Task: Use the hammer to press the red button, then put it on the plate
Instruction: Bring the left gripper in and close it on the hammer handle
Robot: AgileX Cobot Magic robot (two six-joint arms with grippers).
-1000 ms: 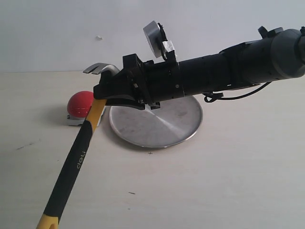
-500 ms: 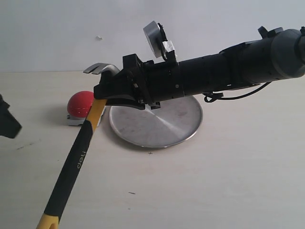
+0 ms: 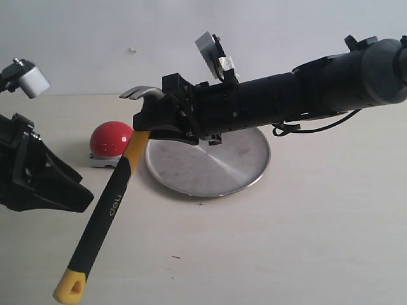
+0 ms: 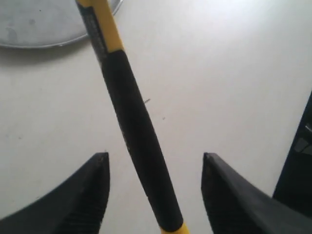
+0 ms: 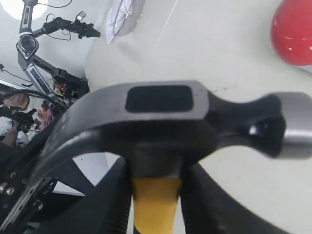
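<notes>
My right gripper (image 3: 150,130) is shut on the hammer (image 3: 113,198) just below its dark head (image 5: 161,109), and holds it tilted above the table. The yellow-and-black handle slants down to the front left. The head hangs beside the red button (image 3: 110,138), slightly above it. The button's red dome (image 5: 294,32) also shows in the right wrist view. The silver plate (image 3: 219,171) lies under my right arm. My left gripper (image 3: 82,192) is open at the left, and the black grip (image 4: 141,151) is just ahead of its fingertips.
My right arm (image 3: 305,95) stretches from the right across the plate. The plate's rim (image 4: 48,45) shows in the left wrist view. Off to the side in the right wrist view stand dark equipment frames (image 5: 44,58). A white wall backs the table.
My left arm has come into view from the left and now points at the handle. The right gripper has shifted the hammer slightly right, and its yellow handle end has risen into view.
</notes>
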